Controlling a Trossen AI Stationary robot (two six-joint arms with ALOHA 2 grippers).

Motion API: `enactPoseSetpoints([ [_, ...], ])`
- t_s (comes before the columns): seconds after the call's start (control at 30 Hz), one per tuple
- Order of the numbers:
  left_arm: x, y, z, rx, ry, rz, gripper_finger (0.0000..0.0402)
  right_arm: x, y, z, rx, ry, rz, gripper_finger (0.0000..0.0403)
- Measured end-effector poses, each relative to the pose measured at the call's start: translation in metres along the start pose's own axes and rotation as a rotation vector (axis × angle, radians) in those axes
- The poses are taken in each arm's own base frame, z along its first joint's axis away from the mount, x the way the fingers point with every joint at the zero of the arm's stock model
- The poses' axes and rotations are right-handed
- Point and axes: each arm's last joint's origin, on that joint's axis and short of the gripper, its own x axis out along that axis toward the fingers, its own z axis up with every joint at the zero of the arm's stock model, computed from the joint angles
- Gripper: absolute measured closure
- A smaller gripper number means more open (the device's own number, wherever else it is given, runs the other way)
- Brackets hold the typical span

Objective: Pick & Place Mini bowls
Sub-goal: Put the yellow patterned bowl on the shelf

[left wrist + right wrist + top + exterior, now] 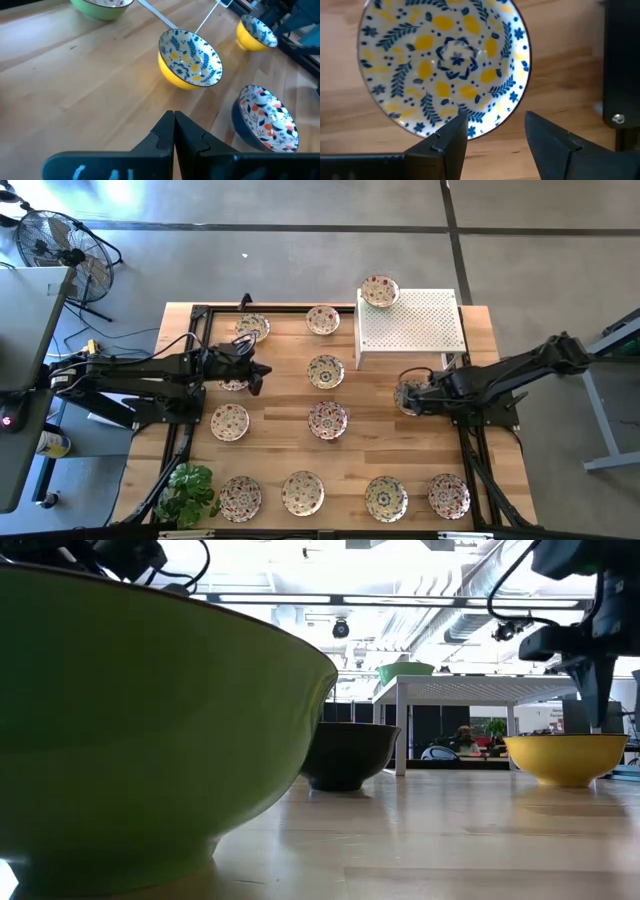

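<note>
Right claw (492,131) spread over yellow-patterned mini bowl (442,62); left claw (174,131) closed.

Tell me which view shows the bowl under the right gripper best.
Right wrist view: the yellow-and-blue bowl fills the picture, pattern clear, just past the open right gripper. High view shows it mostly hidden under the arm. Low view shows only its yellow side. Left wrist view shows it small.

Overhead camera, table-level camera, two close wrist cameras, all sharing bowls (327,419).

Closed left claw (174,131) above bare wood table (75,85), yellow mini bowl (190,59) just beyond.
</note>
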Motion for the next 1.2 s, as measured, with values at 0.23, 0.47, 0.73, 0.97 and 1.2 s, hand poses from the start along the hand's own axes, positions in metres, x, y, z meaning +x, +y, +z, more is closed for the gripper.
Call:
enactPoseSetpoints([
  [0.23,0.000,0.002,0.002,0.002,-0.052,0.071,0.0401,0.013,0.009,0.001,0.016,-0.048,-0.063,0.0219],
  [0.47,0.000,0.002,0.002,0.010,-0.053,0.071,0.0401,0.025,0.022,-0.001,-0.004,-0.059,-0.048,0.0219],
  [0.73,0.000,0.002,0.003,-0.014,-0.072,0.086,0.0401,0.030,0.029,0.003,-0.067,-0.094,-0.032,0.0226],
  [0.97,0.000,0.001,0.005,-0.025,-0.093,0.079,0.0401,0.032,0.032,0.012,-0.067,-0.156,-0.025,0.0275],
  [1.2,0.000,0.000,0.006,-0.029,-0.108,0.071,0.0401,0.035,0.039,0.019,-0.111,-0.167,-0.014,0.0339],
])
